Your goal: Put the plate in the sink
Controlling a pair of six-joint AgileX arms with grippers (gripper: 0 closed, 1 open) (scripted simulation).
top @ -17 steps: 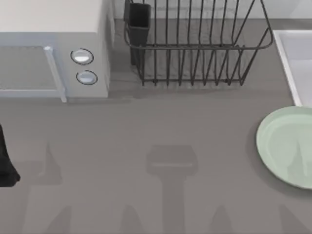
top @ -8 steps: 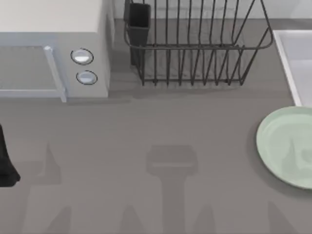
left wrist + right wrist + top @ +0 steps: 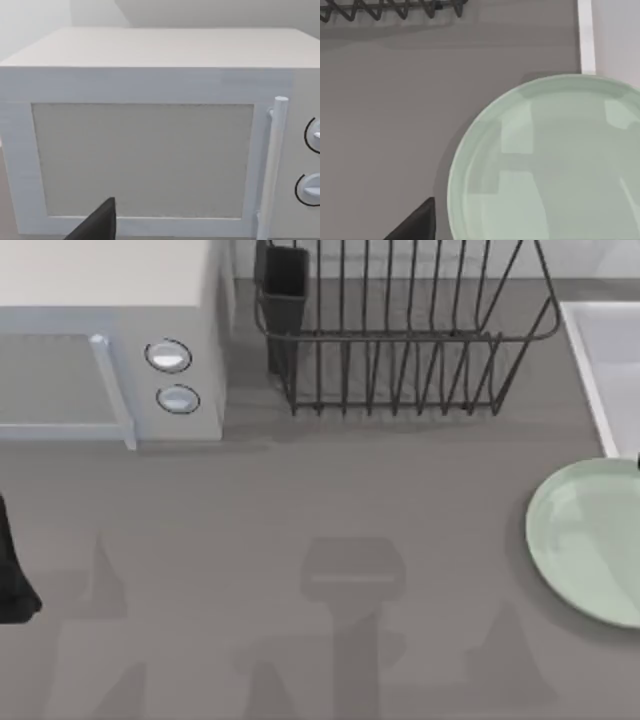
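The plate lies flat on the grey table at the right side, its right part cut off by the edge of the top view, and its far rim sits just beside the near corner of the sink. The sink stands at the far right of the table, its pale raised rim running toward the plate. In the right wrist view the plate shows pale green and glossy, with the sink's white rim just beyond it and the feet of the dish rack farther off. The right gripper hangs above the plate; a dark finger shows in that view, but whether its jaws are spread or pressed together cannot be told. The dark wire dish rack stands at the far middle of the table, left of the sink. The microwave sits at the far left, door closed, with two round knobs on its right side. The left arm is parked at the left edge of the table, facing the microwave; its jaws cannot be told either.
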